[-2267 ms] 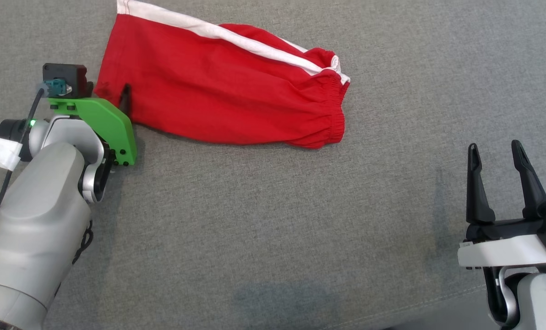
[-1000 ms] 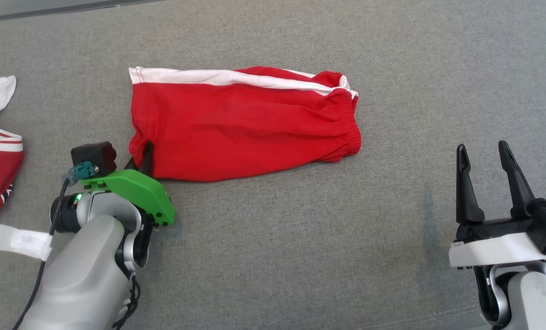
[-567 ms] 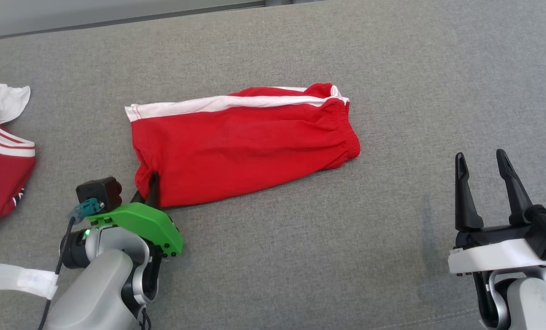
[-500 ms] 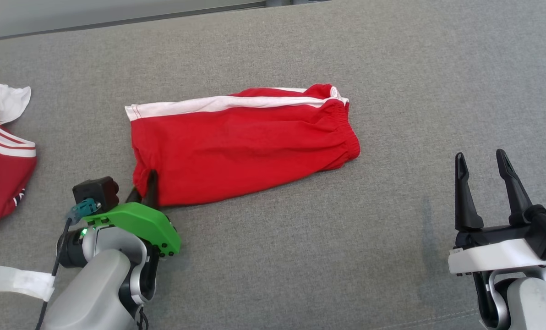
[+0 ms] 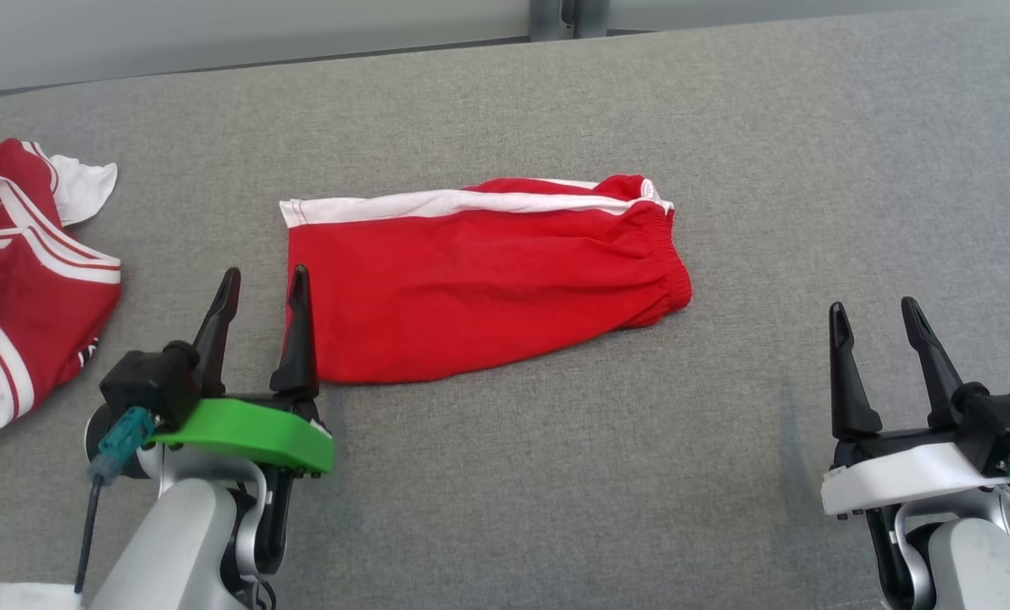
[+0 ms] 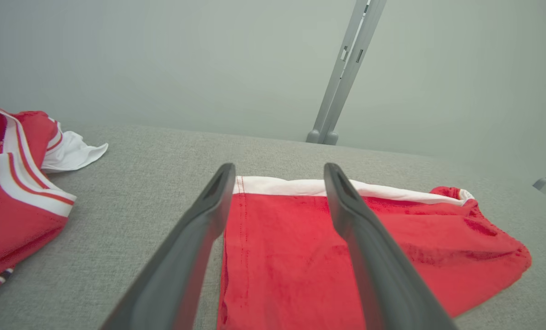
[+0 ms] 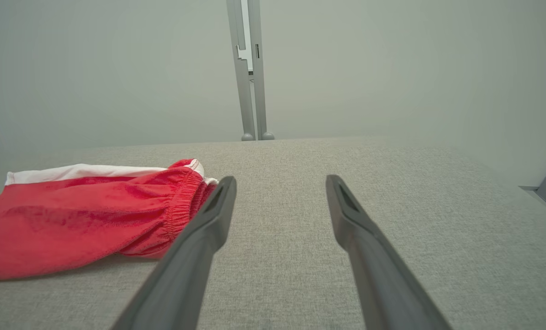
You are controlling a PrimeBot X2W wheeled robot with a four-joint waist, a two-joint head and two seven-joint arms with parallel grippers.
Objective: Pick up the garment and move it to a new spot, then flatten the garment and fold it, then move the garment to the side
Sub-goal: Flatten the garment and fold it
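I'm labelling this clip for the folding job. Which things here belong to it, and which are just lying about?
Part of the job:
red shorts with the white stripe
left gripper, open at their left edge
right gripper, open, apart from them

Just lying about:
red-and-white garment at the far left
metal post behind the grey surface

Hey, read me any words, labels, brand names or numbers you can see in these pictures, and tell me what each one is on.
No text can be read in any view.
Red and white garment at the left: a small dark mark near its lower edge, too small and blurred to read.
Folded red shorts: no print, just a white stripe.
Left gripper and right gripper: no lettering visible.
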